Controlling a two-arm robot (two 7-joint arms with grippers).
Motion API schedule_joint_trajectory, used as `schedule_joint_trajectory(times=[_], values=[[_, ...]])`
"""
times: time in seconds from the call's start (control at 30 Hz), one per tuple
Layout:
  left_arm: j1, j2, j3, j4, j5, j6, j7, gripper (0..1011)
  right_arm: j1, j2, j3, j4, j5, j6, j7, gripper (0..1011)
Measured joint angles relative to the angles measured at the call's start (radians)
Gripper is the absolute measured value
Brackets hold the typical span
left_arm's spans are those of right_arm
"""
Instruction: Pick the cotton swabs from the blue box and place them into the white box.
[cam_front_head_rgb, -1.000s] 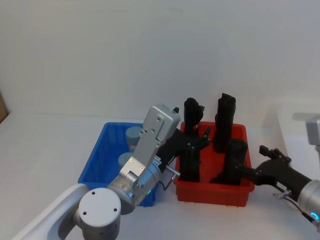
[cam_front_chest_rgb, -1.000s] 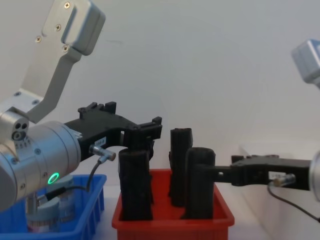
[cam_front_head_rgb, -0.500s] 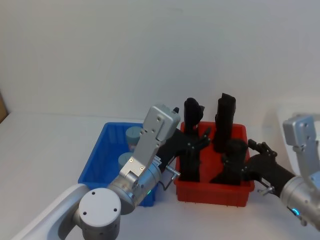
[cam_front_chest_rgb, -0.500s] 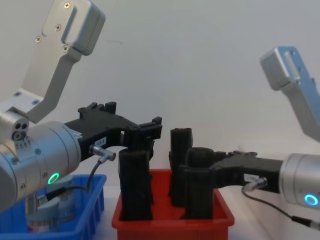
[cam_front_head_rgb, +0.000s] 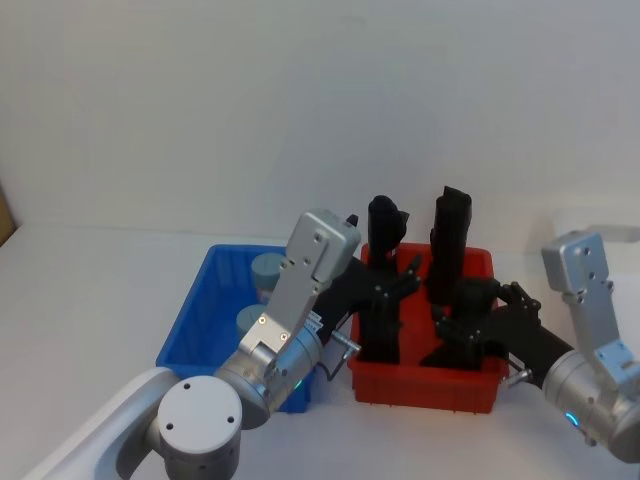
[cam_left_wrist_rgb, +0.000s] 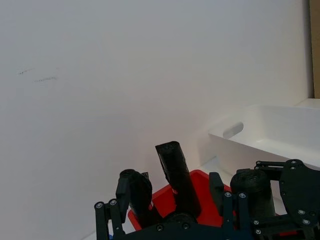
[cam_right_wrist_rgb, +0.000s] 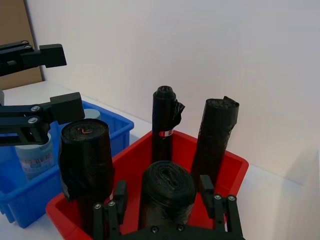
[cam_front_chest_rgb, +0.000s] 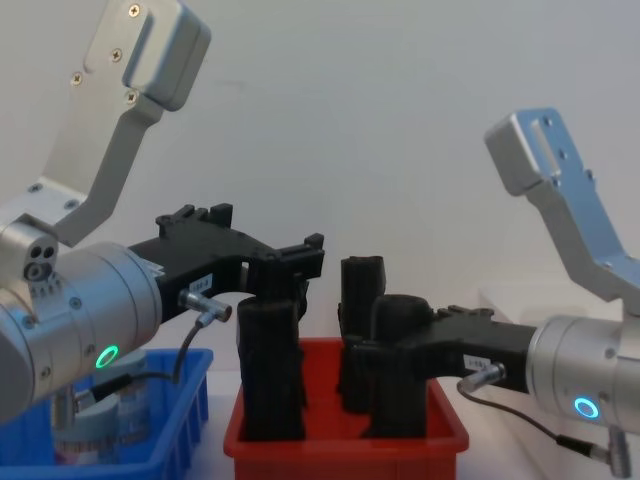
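Head view: blue box (cam_front_head_rgb: 190, 325) left on table (cam_front_head_rgb: 90, 270); two cotton swabs (cam_front_head_rgb: 268, 270) upright in its right half, partly hidden by left arm (cam_front_head_rgb: 300, 300). Red bin (cam_front_head_rgb: 425, 385) just right of blue box, four black rolls (cam_front_head_rgb: 449, 235) upright inside. Left gripper (cam_front_head_rgb: 405, 278) over bin's left rolls; right gripper (cam_front_head_rgb: 450, 335) at near right roll.
Chest view: left gripper just above near left roll.
Left wrist view: left gripper spread, empty; white box (cam_left_wrist_rgb: 270, 135) right of red bin, apart.
Right wrist view: right gripper spread, straddling near roll, narrow gaps either side.
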Motion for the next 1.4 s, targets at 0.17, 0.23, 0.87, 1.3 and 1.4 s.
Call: schedule_joint_trajectory(times=[0.17, 0.23, 0.87, 1.3, 1.4], values=[[0.0, 0.0, 0.0, 0.0, 0.0, 0.0, 0.0, 1003, 0.004, -0.005, -0.003, 0.009, -0.006, -0.005, -0.005, 816], [0.0, 0.0, 0.0, 0.0, 0.0, 0.0, 0.0, 1003, 0.006, -0.007, -0.004, 0.013, -0.008, -0.007, -0.008, 765], [0.0, 0.0, 0.0, 0.0, 0.0, 0.0, 0.0, 1003, 0.004, -0.003, -0.001, -0.002, -0.003, -0.027, -0.015, 411], [0.0, 0.0, 0.0, 0.0, 0.0, 0.0, 0.0, 1003, -0.003, 0.02, 0.036, -0.114, 0.061, -0.083, -0.06, 353], [0.0, 0.0, 0.0, 0.0, 0.0, 0.0, 0.0, 1003, -0.001, 0.027, 0.05, -0.141, 0.077, -0.098, -0.078, 343]])
